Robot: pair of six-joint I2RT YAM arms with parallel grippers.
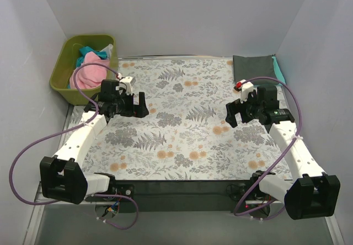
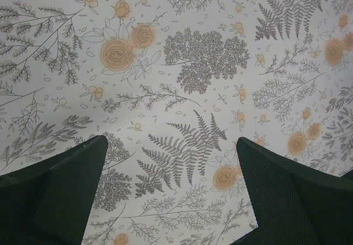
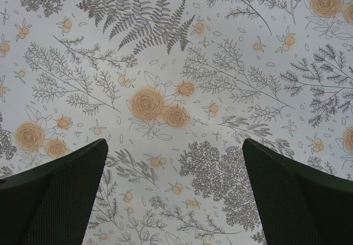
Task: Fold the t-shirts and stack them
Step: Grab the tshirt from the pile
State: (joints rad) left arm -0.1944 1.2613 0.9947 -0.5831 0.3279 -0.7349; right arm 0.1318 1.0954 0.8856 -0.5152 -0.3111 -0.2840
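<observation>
A pink t-shirt point(image 1: 88, 73) lies crumpled in the olive-green tub point(image 1: 70, 89) at the back left, with teal cloth point(image 1: 88, 52) behind it. A folded dark grey t-shirt point(image 1: 253, 67) lies at the back right corner, with a teal one point(image 1: 279, 70) showing along its right edge. My left gripper point(image 1: 128, 107) hangs open and empty over the left of the floral cloth, just right of the tub. My right gripper point(image 1: 237, 112) hangs open and empty over the right side. Both wrist views show only the floral cloth between wide-open fingers point(image 2: 60, 195) point(image 3: 298, 195).
The floral-printed table cloth point(image 1: 182, 129) covers the table. White walls enclose the back and both sides. Purple cables point(image 1: 33, 145) loop beside each arm. The arm bases point(image 1: 63, 179) sit along the near edge.
</observation>
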